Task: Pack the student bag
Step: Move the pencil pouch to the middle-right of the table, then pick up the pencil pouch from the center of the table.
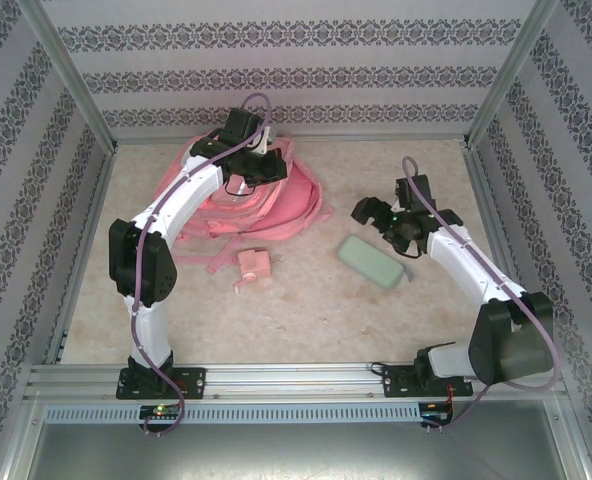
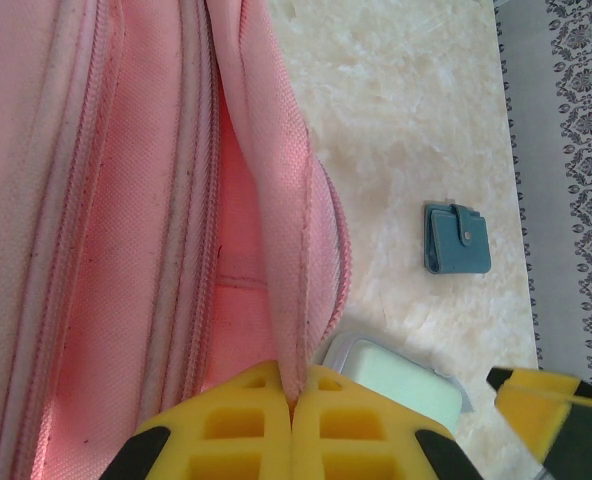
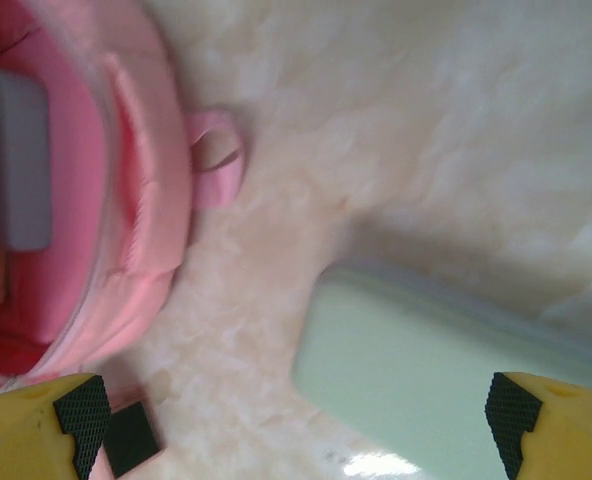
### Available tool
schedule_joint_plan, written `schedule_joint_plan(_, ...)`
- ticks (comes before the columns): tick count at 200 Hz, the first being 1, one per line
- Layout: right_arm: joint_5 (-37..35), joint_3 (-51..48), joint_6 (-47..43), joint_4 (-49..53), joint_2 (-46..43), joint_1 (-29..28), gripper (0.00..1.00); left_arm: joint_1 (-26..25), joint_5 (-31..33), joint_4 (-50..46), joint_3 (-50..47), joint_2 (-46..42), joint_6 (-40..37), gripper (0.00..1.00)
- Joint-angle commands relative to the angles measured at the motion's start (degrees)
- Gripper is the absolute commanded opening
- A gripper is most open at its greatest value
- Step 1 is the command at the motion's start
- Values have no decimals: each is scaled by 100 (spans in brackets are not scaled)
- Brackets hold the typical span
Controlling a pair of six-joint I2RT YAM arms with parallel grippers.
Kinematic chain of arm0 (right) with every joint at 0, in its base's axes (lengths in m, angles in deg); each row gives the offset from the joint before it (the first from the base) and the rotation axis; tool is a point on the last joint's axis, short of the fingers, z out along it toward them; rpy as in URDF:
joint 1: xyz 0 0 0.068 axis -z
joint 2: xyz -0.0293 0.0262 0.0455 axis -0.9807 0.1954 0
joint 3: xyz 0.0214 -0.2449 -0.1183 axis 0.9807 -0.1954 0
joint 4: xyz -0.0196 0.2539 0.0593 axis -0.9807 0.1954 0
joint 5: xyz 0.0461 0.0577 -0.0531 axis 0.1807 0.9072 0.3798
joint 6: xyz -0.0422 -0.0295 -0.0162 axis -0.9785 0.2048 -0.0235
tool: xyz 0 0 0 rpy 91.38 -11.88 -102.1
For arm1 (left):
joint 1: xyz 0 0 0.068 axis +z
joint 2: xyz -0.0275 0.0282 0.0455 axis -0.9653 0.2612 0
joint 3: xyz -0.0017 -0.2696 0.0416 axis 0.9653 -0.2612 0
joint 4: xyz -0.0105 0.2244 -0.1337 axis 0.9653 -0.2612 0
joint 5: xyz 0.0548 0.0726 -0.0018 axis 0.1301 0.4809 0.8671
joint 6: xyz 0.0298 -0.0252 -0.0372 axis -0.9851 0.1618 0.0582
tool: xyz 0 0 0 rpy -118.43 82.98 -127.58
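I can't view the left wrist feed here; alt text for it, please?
The left gripper is shut on a fabric edge of the student bag. A pale green case and a small teal wallet lie on the table beside it.

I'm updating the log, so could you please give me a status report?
Left gripper shut on large pink fabric backpack opening edge. Right gripper open over pale green rectangular case. Small pink pouch, teal wallet loose on table.

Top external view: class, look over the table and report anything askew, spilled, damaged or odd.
Nothing is spilled or visibly damaged. The student bag lies slumped with its straps splayed, its opening edge pinched in the shut left gripper. The mint case lies skewed.
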Motion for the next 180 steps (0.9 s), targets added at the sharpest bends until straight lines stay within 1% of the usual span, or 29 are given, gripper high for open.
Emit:
schedule_joint_plan(1, -138, -9, -794, 508, 418, 347, 98, -136, -303, 257, 73, -366, -99, 0)
schedule_joint_plan(20, -110, 16, -1133, 575, 760, 431, 98, -137, -281, 218, 69, -383, -118, 0)
schedule_joint_plan(48, 360, -169, -1148, 453, 957, 358, 98, -136, -227, 162, 51, -410, -155, 0)
schedule_joint_plan(65, 426, -312, -1082, 462, 817, 125, 98, -136, -198, 149, 49, -427, -173, 0)
schedule_joint_plan(102, 283, -652, -845, 522, 448, -470, 98, -138, -210, 149, 87, -368, -157, 0)
schedule_joint_plan(117, 84, -746, -803, 585, 360, -720, 98, -136, -222, 143, 109, -348, -156, 0)
schedule_joint_plan(139, -470, -731, -896, 778, 329, -1152, 98, -136, -227, 143, 114, -340, -160, 0)
schedule_joint_plan(159, -1008, -607, -1104, 996, 415, -1569, 98, -136, -211, 109, 116, -348, -181, 0)
schedule_joint_plan(180, -1324, -459, -1352, 1161, 581, -1965, 98, -137, -170, 67, 95, -383, -211, 0)
